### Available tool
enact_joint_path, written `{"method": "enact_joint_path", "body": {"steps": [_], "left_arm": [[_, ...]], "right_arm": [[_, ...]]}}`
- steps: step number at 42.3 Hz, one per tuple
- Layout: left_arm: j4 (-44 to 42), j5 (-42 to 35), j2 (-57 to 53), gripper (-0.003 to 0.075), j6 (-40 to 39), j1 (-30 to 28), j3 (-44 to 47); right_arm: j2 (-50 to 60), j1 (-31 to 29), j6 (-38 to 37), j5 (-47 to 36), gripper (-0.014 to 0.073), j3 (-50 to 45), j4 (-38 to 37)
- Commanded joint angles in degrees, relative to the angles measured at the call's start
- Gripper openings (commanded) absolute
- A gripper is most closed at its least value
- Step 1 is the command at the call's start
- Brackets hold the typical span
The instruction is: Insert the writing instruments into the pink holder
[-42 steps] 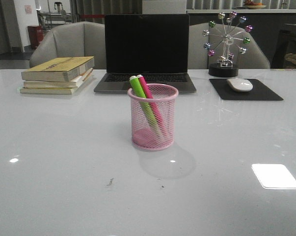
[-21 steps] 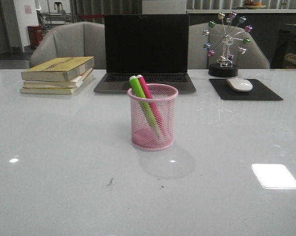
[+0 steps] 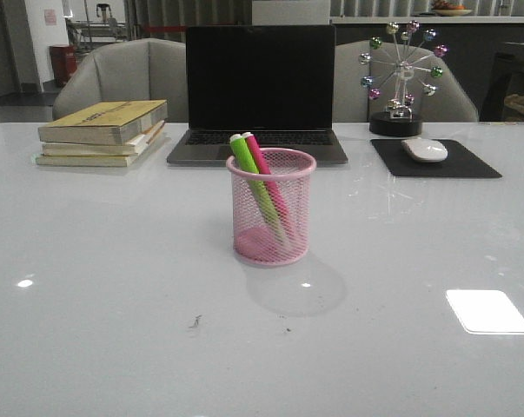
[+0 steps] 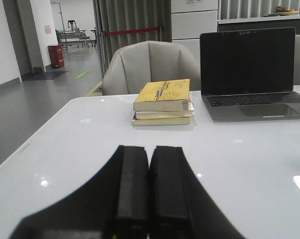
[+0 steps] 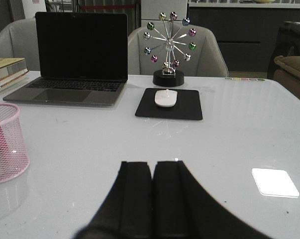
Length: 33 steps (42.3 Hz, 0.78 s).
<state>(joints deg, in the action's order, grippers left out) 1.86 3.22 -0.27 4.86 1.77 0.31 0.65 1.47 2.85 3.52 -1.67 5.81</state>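
Markers: lime green marker (image 3: 253, 183) and hot pink marker (image 3: 267, 179) both stand inside the pink holder (image 3: 271, 208), leaning toward its back-left rim, pale tips poking above it.
Holder: upright on the white table (image 3: 114, 261), in front of the laptop (image 3: 259, 91) and apart from it.
Left gripper (image 4: 149, 189): fingers pressed together with nothing between them, well above the table on the side of the stacked books (image 4: 164, 101).
Right gripper (image 5: 152, 194): likewise closed and empty, with the mouse (image 5: 165, 97) on its black pad (image 5: 169, 103) ahead of it.
Step in hand: by my reading the insertion is done — what remains is to keep both arms parked and off the cup.
Doing it well: any retreat should stay away from the holder, since the light mesh cup looks easy to knock and the leaning markers would tip it toward the laptop side.
Hidden: neither arm shows in the front view, so how far each sits from the holder cannot be judged there.
Cut off: the right wrist view catches only part of the holder at its edge.
Hard to make out: the marker bases behind the mesh — whether they touch the cup floor is unclear; a small dark speck (image 3: 195, 322) on the table is too small to identify.
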Motion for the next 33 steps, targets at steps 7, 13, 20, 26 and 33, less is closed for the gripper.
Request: {"method": "enact_joint_path", "body": {"steps": [7, 13, 20, 26, 33], "left_arm": [[0.51, -4.87, -1.06, 0.0091, -0.44, -0.09, 0.20], [0.51, -4.87, -1.06, 0.0091, -0.44, -0.09, 0.20], [0.51, -4.87, -1.06, 0.0091, -0.44, -0.09, 0.20], [0.51, -4.87, -1.06, 0.0091, -0.44, -0.09, 0.20], [0.51, -4.87, -1.06, 0.0091, -0.44, -0.09, 0.20]], "right_arm": [[1.06, 0.15, 0.51, -6.63, 0.0057, 0.33, 0.27], [1.06, 0.09, 0.51, -6.63, 0.0057, 0.33, 0.27], [1.06, -0.47, 0.51, -6.63, 0.0057, 0.33, 0.27], [1.06, -1.59, 0.51, -6.63, 0.0057, 0.33, 0.27], [1.06, -1.50, 0.51, -6.63, 0.0057, 0.33, 0.27]]}}
